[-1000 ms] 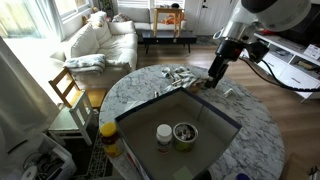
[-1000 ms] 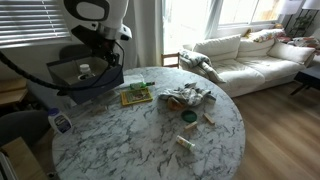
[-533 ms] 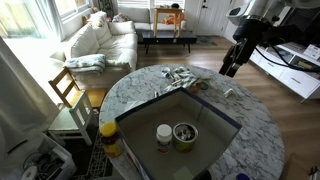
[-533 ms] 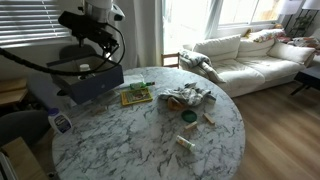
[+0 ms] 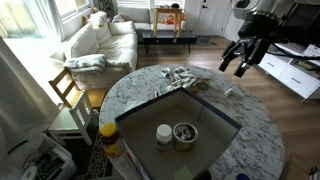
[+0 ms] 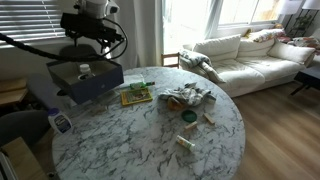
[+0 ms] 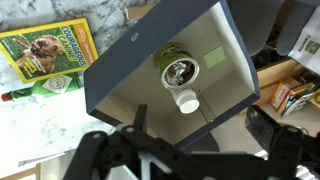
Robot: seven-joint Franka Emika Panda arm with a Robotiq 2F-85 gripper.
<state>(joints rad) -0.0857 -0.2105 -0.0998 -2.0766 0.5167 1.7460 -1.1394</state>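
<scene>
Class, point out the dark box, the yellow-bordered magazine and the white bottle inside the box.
dark box [image 7: 130,85], wrist view, bare patch of its inside floor.
yellow-bordered magazine [image 7: 50,45], wrist view, middle of its cover.
white bottle [image 7: 187,101], wrist view, its top.

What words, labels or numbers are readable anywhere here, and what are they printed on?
Only one title can be read for certain.
Yellow-bordered magazine: title reads 'COURAGEOUS CANINE!'.
Green bottle beside it: label too small.
Boxes next to the dark bin: print too blurred.
</scene>
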